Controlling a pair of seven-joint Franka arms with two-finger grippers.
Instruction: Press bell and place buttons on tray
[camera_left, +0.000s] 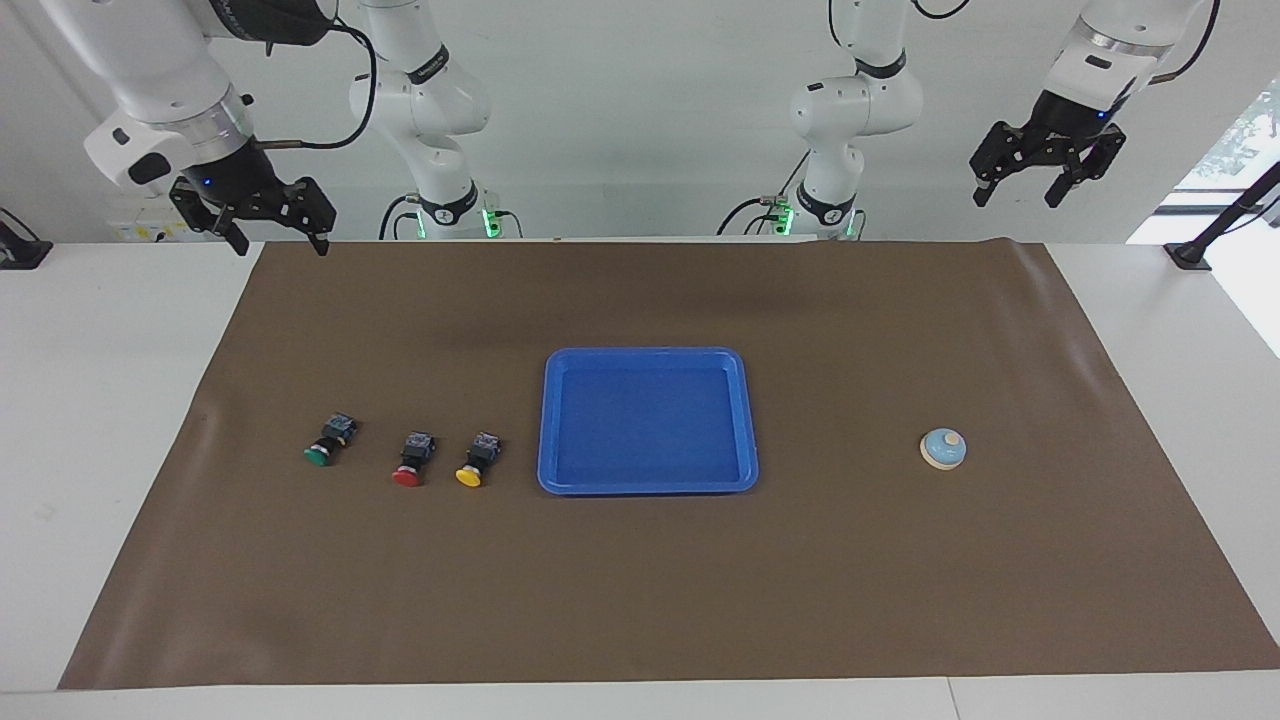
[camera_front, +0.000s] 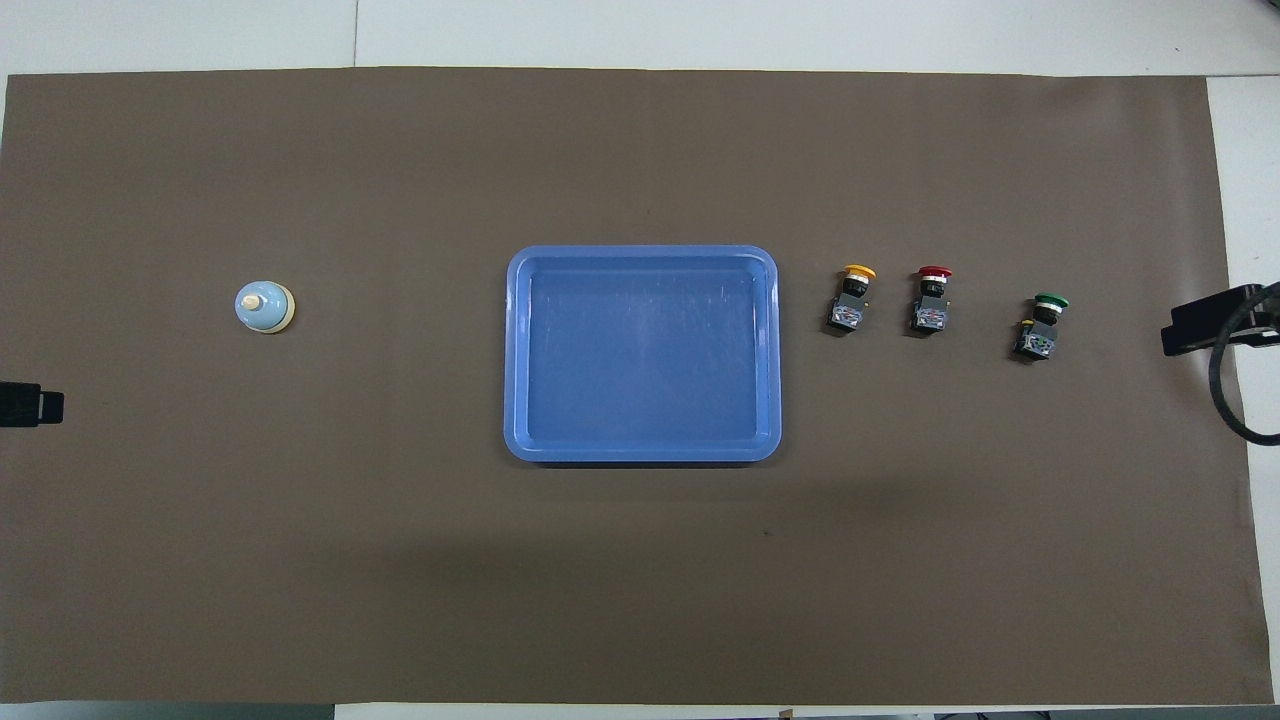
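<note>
Nothing is under way yet: both arms wait up at the robots' edge of the brown mat (camera_left: 640, 600), so by my reckoning the first step, pressing the bell, has not begun. Taking the tray (camera_left: 744, 420) as the landmark and reading across the facing view, the right gripper (camera_left: 277, 238) hangs with its fingers spread and empty, over the mat's corner toward the right arm's end. Below it, in a row beside the tray on that same end, lie the green button (camera_left: 327, 442), the red button (camera_left: 412, 459) and the yellow button (camera_left: 476, 460), the yellow one closest to the tray, all tipped on their sides with caps pointing away from the robots. The blue tray sits mid-mat and holds nothing. The bell (camera_left: 943, 448) stands well apart from the tray toward the left arm's end. The left gripper (camera_left: 1030, 193) hangs released and empty above that end; it looks best placed to come down onto the bell's knob.
</note>
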